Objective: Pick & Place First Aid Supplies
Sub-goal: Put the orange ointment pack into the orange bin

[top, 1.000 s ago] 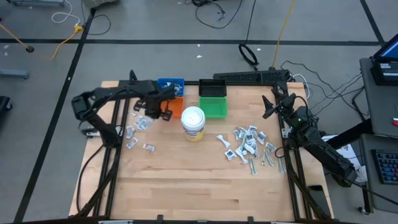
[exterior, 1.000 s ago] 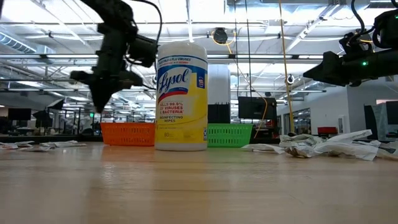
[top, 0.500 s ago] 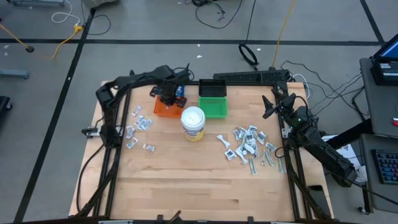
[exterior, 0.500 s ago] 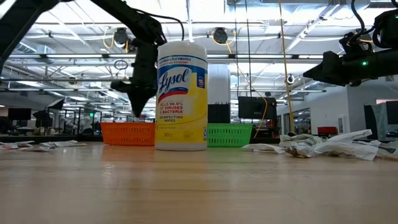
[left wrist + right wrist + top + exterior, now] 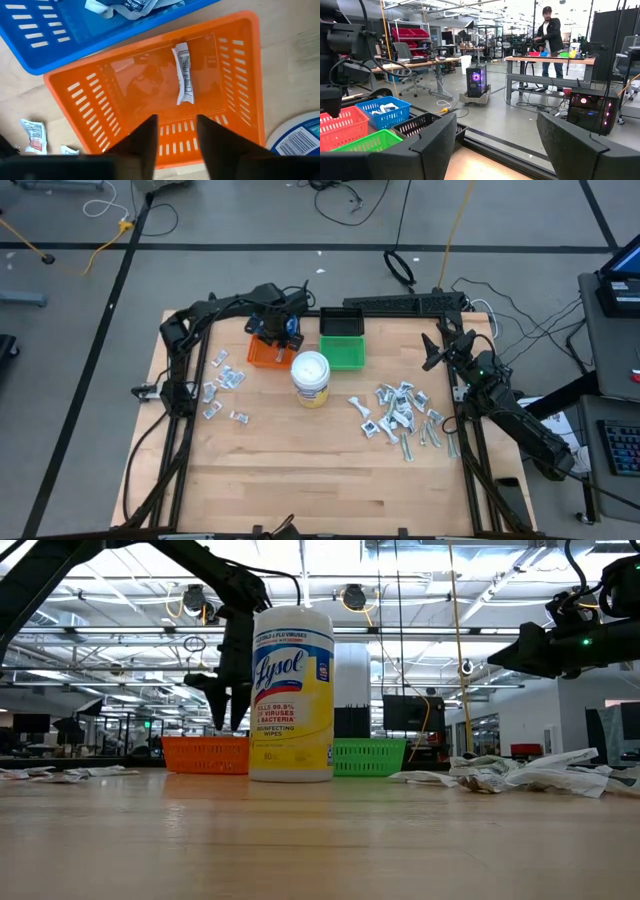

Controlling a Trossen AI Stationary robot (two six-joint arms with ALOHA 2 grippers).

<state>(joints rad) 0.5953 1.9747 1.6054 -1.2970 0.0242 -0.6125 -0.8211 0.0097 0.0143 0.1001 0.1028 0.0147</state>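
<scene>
Wooden desk (image 5: 300, 470) under a bright workshop. Left gripper (image 5: 176, 131) apart over orange bin (image 5: 240, 90) holding one wrapped strip (image 5: 183, 75); packets (image 5: 400, 410) heaped near right edge. Right gripper (image 5: 495, 145) apart, raised at right edge.

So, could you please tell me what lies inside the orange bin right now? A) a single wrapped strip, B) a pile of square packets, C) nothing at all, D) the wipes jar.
A: the left wrist view shows one wrapped strip lying alone on the floor of the orange bin, with the left end effector open above it.
</scene>
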